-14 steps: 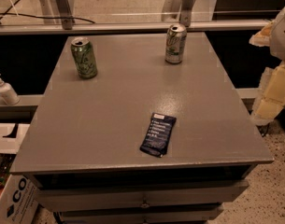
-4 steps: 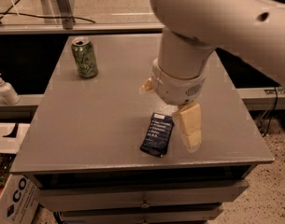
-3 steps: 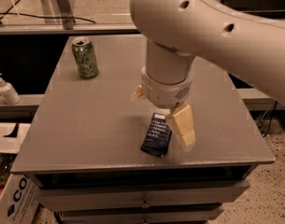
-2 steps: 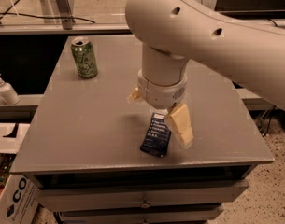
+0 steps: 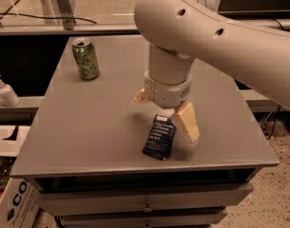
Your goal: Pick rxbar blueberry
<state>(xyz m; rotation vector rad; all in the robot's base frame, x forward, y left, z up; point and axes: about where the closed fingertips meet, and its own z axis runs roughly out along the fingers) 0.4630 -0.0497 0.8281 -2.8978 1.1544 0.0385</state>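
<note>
The rxbar blueberry [image 5: 159,137] is a flat dark navy wrapper with white text, lying near the front edge of the grey table [image 5: 87,127]. My gripper [image 5: 163,112] hangs from the big cream arm just above the bar's far end. Its fingers are spread open: one cream finger [image 5: 187,122] sits right of the bar, the other finger [image 5: 139,97] shows to the left behind it. The bar's upper end is in full view below the wrist.
A green soda can [image 5: 85,59] stands at the table's back left. A white pump bottle [image 5: 4,91] stands on a ledge at the left. A cardboard box [image 5: 11,203] sits on the floor at the lower left. Drawers lie under the tabletop.
The arm came into view over the table and has moved left and down over the bar. The second can at the back is now hidden behind the arm. The bar has not moved.
</note>
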